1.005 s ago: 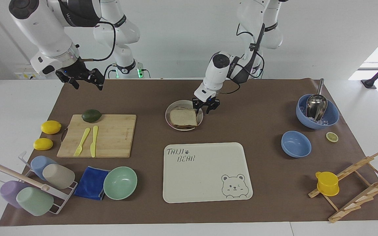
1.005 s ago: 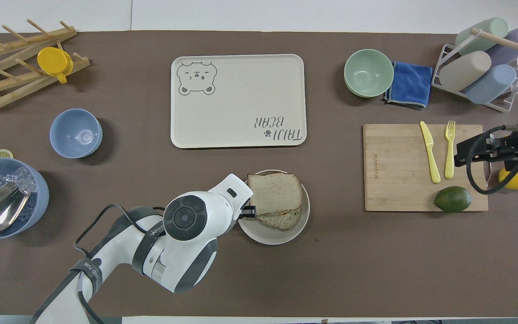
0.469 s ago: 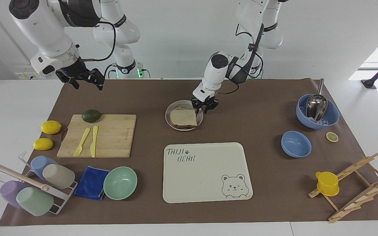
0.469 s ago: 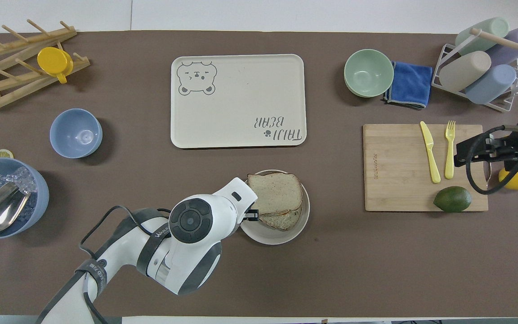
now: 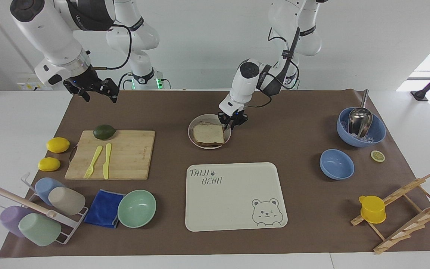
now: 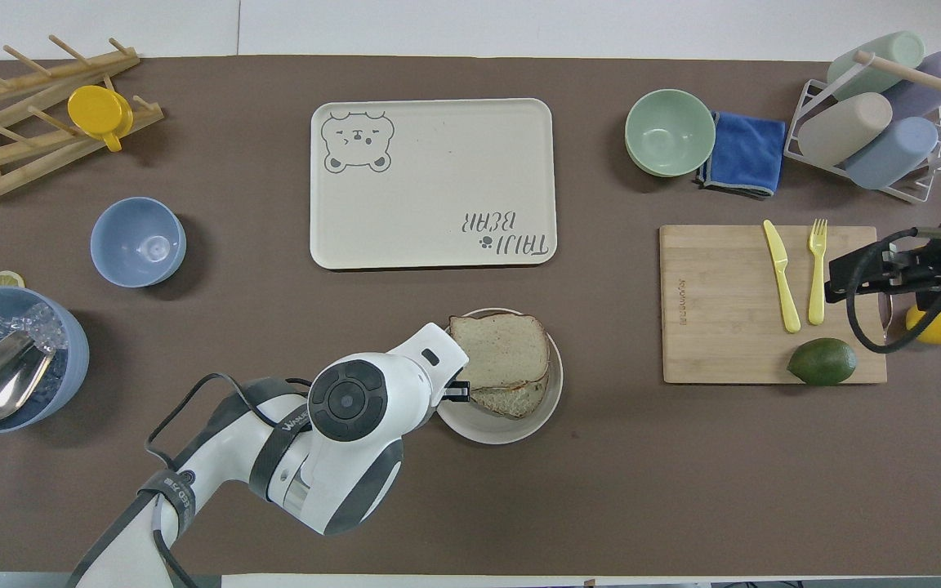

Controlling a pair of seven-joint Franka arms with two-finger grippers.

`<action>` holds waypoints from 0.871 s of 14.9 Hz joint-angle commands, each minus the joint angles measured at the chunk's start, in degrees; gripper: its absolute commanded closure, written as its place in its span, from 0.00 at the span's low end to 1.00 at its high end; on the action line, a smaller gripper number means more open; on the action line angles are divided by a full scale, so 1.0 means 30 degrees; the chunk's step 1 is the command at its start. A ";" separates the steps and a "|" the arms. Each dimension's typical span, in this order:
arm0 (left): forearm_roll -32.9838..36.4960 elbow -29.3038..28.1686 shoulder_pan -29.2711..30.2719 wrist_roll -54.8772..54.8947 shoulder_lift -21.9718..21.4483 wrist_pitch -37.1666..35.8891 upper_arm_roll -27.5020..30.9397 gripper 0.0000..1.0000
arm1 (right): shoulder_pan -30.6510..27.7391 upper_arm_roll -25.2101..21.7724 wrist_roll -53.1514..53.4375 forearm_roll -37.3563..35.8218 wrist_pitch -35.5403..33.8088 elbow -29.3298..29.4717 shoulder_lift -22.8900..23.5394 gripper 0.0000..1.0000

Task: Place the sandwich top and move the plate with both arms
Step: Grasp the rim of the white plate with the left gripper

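The tray lies farther from the robots than the plate, with bare mat between them, and it looks the likely place for the plate to go. The board sits toward the right arm's end of the table, and the right gripper hangs in the air over the mat near the board's nearer edge, its fingers apart and empty; that arm waits.

The plate rests on the mat in the middle of the table. The top already lies on it, stacked on a lower slice whose edge shows beneath, a little askew. So the placing seems done and the step in hand is the grip on the plate.

The left gripper is down at the plate's rim on the left arm's side, fingers drawn close about it; whether they have bitten on the rim cannot be told from either view. To do this well the left gripper should take only the rim, without pinching the bread beside it, and should hold the plate level. The right arm would then need to come across and take the rim on its own side before any lift, since a one-sided hold could tip the plate and slide the loose top off
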 commanded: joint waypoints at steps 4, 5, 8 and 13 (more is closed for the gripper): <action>-0.0213 -0.0070 -0.0079 0.0578 0.0393 0.0373 0.0302 1.00 | -0.0206 0.0163 -0.0239 0.0041 -0.0147 -0.0107 -0.0163 0.00; -0.0213 -0.0070 -0.0021 0.0666 0.0393 0.0344 0.0302 1.00 | -0.0206 0.0134 -0.0268 0.0041 -0.0176 -0.0107 -0.0163 0.00; -0.0213 0.0104 0.0302 0.0725 0.0481 0.0285 0.0273 1.00 | -0.0206 0.0134 -0.0239 0.0041 -0.0176 -0.0107 -0.0163 0.00; -0.0707 0.0572 0.0800 0.0725 0.0335 0.0110 0.0273 1.00 | -0.0206 0.0134 -0.0269 0.0041 -0.0147 -0.0107 -0.0163 0.00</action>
